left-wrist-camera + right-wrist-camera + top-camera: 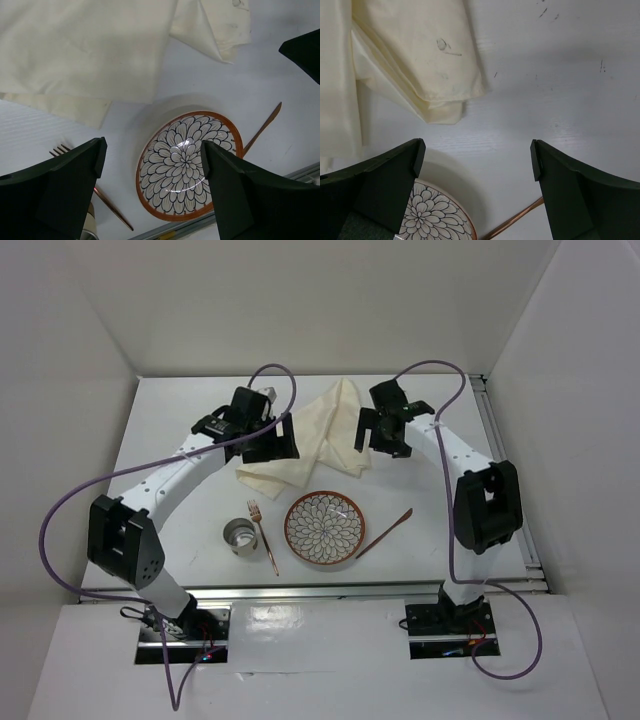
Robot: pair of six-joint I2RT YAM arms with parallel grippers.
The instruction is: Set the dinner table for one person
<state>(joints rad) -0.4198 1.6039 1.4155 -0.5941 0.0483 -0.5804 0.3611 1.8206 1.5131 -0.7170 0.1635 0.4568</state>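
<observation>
The white dinner table (180, 430) holds a flower-patterned plate (324, 529) with an orange rim near the front middle. A copper fork (263, 537) lies left of the plate, and a copper utensil (384, 534) lies right of it. A small metal cup (239, 537) stands left of the fork. A crumpled cream cloth (318, 440) lies behind the plate. My left gripper (272, 445) is open and empty above the cloth's left edge. My right gripper (385, 440) is open and empty above the cloth's right edge. The plate (187, 165) shows between the left fingers.
Silver metal rails run along the table's near edge (330, 590) and right edge (505, 480). White walls enclose the table at the back and sides. Purple cables loop over both arms.
</observation>
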